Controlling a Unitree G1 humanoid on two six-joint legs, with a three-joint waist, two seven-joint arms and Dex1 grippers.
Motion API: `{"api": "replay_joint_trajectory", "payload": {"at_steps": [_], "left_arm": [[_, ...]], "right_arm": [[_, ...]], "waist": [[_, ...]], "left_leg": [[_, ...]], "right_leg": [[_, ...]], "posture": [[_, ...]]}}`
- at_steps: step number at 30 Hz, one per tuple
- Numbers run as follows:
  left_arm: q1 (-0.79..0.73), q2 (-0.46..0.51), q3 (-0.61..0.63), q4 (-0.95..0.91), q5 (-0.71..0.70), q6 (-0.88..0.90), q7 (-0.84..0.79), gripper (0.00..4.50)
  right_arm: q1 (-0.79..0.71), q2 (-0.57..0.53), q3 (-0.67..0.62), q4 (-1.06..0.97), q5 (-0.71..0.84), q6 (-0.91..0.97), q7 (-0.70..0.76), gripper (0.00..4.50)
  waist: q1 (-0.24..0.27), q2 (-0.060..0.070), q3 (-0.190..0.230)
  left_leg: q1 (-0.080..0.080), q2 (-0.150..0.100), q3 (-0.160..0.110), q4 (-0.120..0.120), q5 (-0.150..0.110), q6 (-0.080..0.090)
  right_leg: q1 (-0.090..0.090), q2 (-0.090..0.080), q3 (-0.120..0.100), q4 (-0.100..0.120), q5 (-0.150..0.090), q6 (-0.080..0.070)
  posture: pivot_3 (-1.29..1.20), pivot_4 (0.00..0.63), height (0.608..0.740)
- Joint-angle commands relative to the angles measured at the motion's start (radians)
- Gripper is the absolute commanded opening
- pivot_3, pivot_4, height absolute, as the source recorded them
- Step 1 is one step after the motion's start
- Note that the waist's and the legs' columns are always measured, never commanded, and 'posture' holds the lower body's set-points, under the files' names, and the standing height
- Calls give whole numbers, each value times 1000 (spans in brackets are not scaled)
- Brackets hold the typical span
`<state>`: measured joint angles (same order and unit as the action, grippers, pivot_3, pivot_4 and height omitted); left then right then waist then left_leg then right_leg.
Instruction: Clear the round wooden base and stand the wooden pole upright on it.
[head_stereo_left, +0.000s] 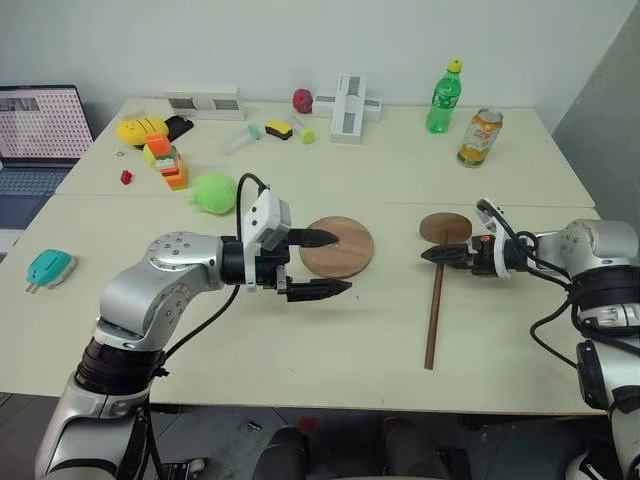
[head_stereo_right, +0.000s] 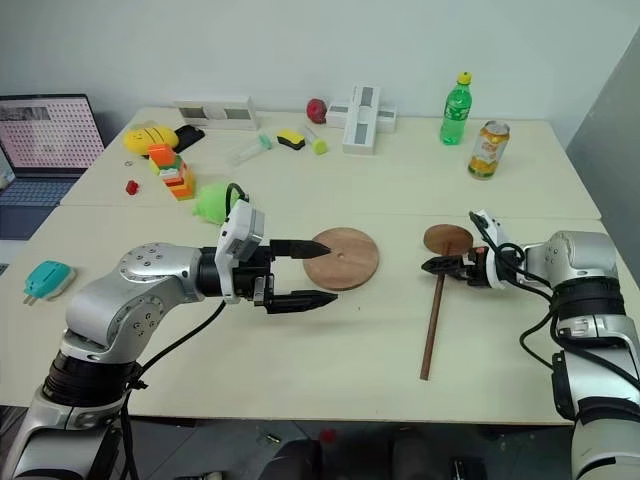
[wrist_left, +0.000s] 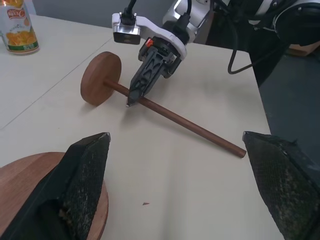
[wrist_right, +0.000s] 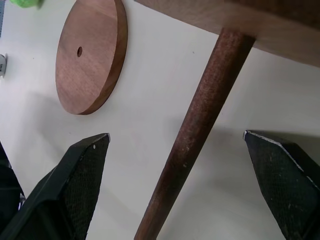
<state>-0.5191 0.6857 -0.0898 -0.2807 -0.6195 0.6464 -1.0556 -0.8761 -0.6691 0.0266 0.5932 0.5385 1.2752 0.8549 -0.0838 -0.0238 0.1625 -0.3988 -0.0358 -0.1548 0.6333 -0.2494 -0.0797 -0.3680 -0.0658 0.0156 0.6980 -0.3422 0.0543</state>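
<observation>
The bench (head_stereo_left: 330, 340) is carrying everything, and its far half is holding a scatter of toys, a green bottle (head_stereo_left: 443, 97) and a can (head_stereo_left: 479, 138).

The left gripper (head_stereo_left: 322, 264) is hovering well above the bench, its jaws standing wide apart and gripping nothing; one finger is reaching over the near edge of the round wooden base (head_stereo_left: 338, 246), the other is hanging in front of it.

That base is lying flat near the bench's middle, nothing resting on it, its small centre hole showing.

The wooden pole (head_stereo_left: 436, 300) is lying on its side well to the right of the base, disc end away from the robot.

The right gripper (head_stereo_left: 436, 254) is sitting down over the rod just below the disc, jaws released to either side of it and not clamping.
</observation>
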Motion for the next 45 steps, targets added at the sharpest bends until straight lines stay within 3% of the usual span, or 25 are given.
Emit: {"api": "replay_joint_trajectory", "payload": {"at_steps": [1, 11, 15, 19, 23, 29, 31, 33, 37, 39, 45], "left_arm": [[5, 14, 28, -43, -8, -5, -2, 4500], [-18, 8, 15, -12, 26, -44, -13, 4500], [-15, 14, 16, -5, 28, -49, -28, 4500], [-13, 17, 18, 3, 35, -52, -36, 4500], [52, 58, 69, -5, 19, -51, -46, 4500], [227, 41, 167, -94, -7, -40, 58, 4500], [292, 1, 204, -139, -17, -47, 132, 4500], [344, -72, 246, -188, -27, -59, 237, 4500], [425, -173, 276, -252, 32, -120, 385, 4500], [493, -213, 272, -271, 93, -172, 448, 4500], [631, -279, 246, -314, 142, -234, 517, 4500]], "right_arm": [[-27, -1, -2, 23, -17, -12, 31, 3530], [-57, 10, -19, 28, -26, 22, 53, 1179], [-61, 4, -12, 21, -32, 32, 63, 442], [-85, -2, -20, 14, -25, 58, 69, 286], [-230, 50, -109, -75, 59, 66, 75, 252], [-307, 277, -195, -300, 68, -213, -67, 252], [-276, 359, -122, -371, -41, -460, -123, 252], [-251, 432, -75, -356, -144, -700, -179, 252], [-238, 526, -61, -265, -242, -969, -281, 252], [-222, 562, -46, -225, -281, -1066, -319, 252], [-176, 602, -47, -194, -295, -1123, -361, 252]], "waist": [[0, 0, 0], [0, 0, 0], [0, 0, 0], [1, 0, 0], [-6, 3, 2], [-27, 5, 2], [-23, 4, 1], [-13, 4, 1], [0, 4, 2], [0, 4, 2], [0, 5, 1]], "left_leg": [[0, 0, 0, 0, 0, 0], [0, 0, 0, 0, 0, 0], [0, 0, 0, 0, 0, 0], [0, 0, 0, 0, 0, 0], [0, 0, 1, 0, 0, 0], [0, 9, 2, -2, 0, 0], [0, 12, 0, -2, 0, 0], [0, 12, 0, -2, 0, 0], [-1, 12, 2, 2, 0, -1], [-1, 12, 2, 2, 0, -1], [1, 12, 4, 1, 0, -1]], "right_leg": [[0, 0, 0, 0, 0, 0], [0, 0, 0, 0, 0, 0], [0, 0, 0, 0, 0, 0], [0, 0, 0, 0, 0, 0], [-1, 0, 1, 1, 0, 0], [-4, 7, 1, 3, 0, 0], [-4, 8, 0, 2, 0, -1], [-3, 6, 1, 2, 0, -1], [-4, 4, 2, 4, 1, -1], [-4, 4, 2, 4, 1, -1], [-5, 5, 4, 5, 1, -2]], "posture": [[0, 150, 740], [0, 150, 740], [0, 150, 740], [0, 150, 740], [0, 150, 740], [0, 150, 740], [0, 150, 740], [0, 150, 740], [0, 150, 740], [0, 150, 740], [0, 150, 740]]}}
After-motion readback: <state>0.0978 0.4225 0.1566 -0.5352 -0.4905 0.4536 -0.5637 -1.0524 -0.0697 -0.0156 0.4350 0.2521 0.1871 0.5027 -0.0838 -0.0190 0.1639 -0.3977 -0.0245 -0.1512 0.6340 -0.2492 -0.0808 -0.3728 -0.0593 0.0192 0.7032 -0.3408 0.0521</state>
